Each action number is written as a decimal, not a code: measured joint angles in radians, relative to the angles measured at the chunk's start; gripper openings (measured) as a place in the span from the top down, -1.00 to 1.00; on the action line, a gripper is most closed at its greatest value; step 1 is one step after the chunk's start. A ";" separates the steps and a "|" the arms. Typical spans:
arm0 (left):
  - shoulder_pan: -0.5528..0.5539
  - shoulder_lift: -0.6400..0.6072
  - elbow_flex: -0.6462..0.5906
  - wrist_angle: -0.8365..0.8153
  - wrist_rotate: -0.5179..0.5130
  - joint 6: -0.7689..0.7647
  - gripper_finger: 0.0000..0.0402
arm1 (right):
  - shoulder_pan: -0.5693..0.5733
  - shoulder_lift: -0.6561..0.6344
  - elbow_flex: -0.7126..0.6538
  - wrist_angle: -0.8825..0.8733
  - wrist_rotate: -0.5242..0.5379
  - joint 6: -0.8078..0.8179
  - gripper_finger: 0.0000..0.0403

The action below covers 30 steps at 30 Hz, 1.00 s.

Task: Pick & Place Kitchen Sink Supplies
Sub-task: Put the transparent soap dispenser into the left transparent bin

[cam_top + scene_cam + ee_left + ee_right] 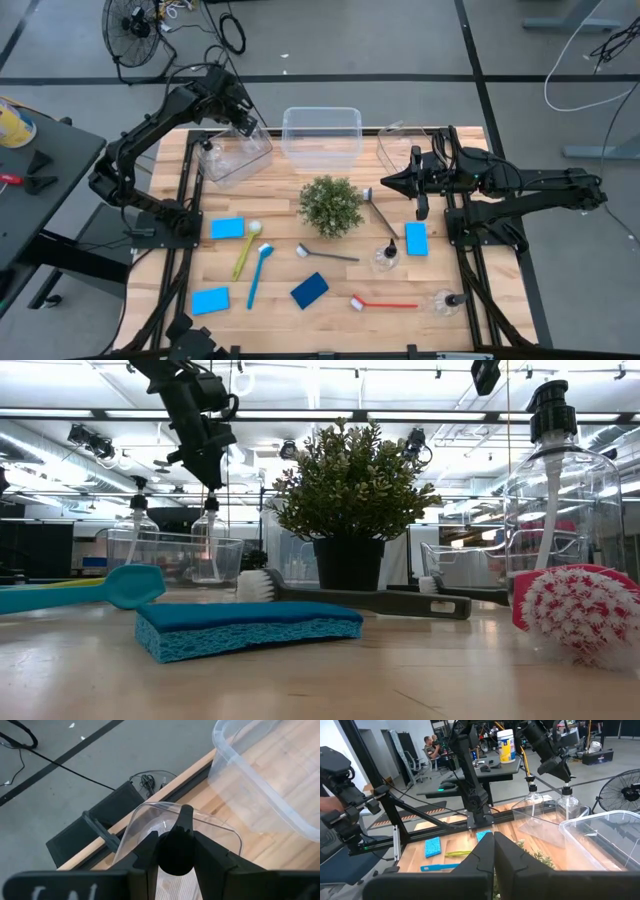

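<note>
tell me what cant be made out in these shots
- Left claw: the left wrist view shows it shut on a black bottle cap; its own fingers hide the bottle body.
- Left bin: the high view is too small and glary to count the bottles inside.
- Right-hand bottle: partly hidden by the red brush in the low view.
- Right claw: shut; its fingers fill the right wrist view's bottom and hide most of the plant.

A bushy green plant in a dark pot stands mid-table; three clear plastic bins line the wooden table's far edge — a floor fan stands beyond.
</note>
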 joint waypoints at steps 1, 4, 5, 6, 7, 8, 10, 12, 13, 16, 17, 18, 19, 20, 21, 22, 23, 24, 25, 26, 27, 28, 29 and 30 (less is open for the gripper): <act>0.000 0.000 0.000 0.001 0.000 0.000 0.48 | 0.000 0.000 0.000 0.000 0.000 0.000 0.96; 0.000 0.000 0.000 0.002 0.000 -0.001 0.44 | 0.000 0.000 0.000 0.000 0.000 0.000 0.96; 0.000 0.000 0.000 0.002 0.000 -0.001 0.41 | 0.000 0.000 0.000 0.000 0.000 0.000 0.96; 0.000 0.000 0.000 0.002 0.000 -0.001 0.39 | 0.000 0.000 0.000 0.000 0.000 0.000 0.96; 0.000 0.000 0.000 0.002 0.000 -0.001 0.36 | 0.000 0.000 0.000 0.000 0.000 0.000 0.96; 0.000 0.000 0.000 0.003 -0.001 -0.001 0.34 | 0.000 0.000 0.000 0.000 0.000 0.000 0.96; 0.000 0.000 0.000 0.004 -0.002 -0.001 0.30 | 0.000 0.000 0.000 0.000 0.000 0.000 0.96; 0.000 0.000 0.000 0.004 -0.004 -0.001 0.28 | 0.000 0.000 0.000 0.000 0.000 0.000 0.96; 0.000 0.000 0.000 0.004 -0.004 -0.002 0.28 | 0.000 0.000 0.000 0.000 0.000 0.000 0.96; 0.000 0.000 0.000 0.003 -0.004 -0.002 0.28 | 0.000 0.000 0.000 0.000 0.000 0.000 0.96; 0.000 0.000 0.000 0.003 -0.004 -0.002 0.28 | 0.000 0.000 0.000 0.000 0.000 0.001 0.96; 0.000 0.000 0.000 0.003 -0.005 -0.001 0.28 | 0.000 0.000 0.000 0.000 0.000 0.000 0.96; 0.000 0.000 0.000 0.003 -0.005 -0.002 0.28 | 0.000 0.000 0.000 0.000 0.000 0.001 0.96; 0.000 0.000 0.000 0.003 -0.005 -0.008 0.28 | 0.000 0.000 0.000 0.000 0.000 0.001 0.96; 0.000 0.000 0.000 0.003 -0.005 -0.024 0.28 | 0.000 0.000 0.000 0.000 0.000 0.001 0.96; 0.000 0.000 0.000 0.003 -0.010 -0.036 0.28 | 0.000 0.000 0.000 0.000 0.000 0.001 0.96; 0.000 0.000 0.000 0.003 -0.014 -0.050 0.28 | 0.000 0.000 0.000 0.000 0.000 0.001 0.96; 0.000 0.000 0.000 0.003 -0.019 -0.052 0.28 | 0.000 0.000 0.000 0.000 0.000 0.001 0.96; 0.000 0.000 0.000 0.003 -0.022 -0.052 0.27 | 0.000 0.000 0.000 0.000 0.000 0.001 0.96; 0.000 0.000 0.000 0.003 -0.021 -0.052 0.26 | 0.000 0.000 0.000 0.000 0.000 0.001 0.96; 0.000 0.000 0.000 0.003 -0.020 -0.052 0.24 | 0.000 0.000 0.000 0.000 0.000 0.001 0.96; 0.000 0.000 0.001 0.003 -0.021 -0.052 0.21 | 0.000 0.000 0.000 0.000 0.000 0.001 0.96; 0.000 0.000 0.001 0.003 -0.022 -0.052 0.18 | 0.000 0.000 0.000 0.000 0.000 0.001 0.96; -0.001 0.000 0.001 0.004 -0.022 -0.053 0.14 | 0.000 0.000 0.000 0.000 0.000 0.001 0.96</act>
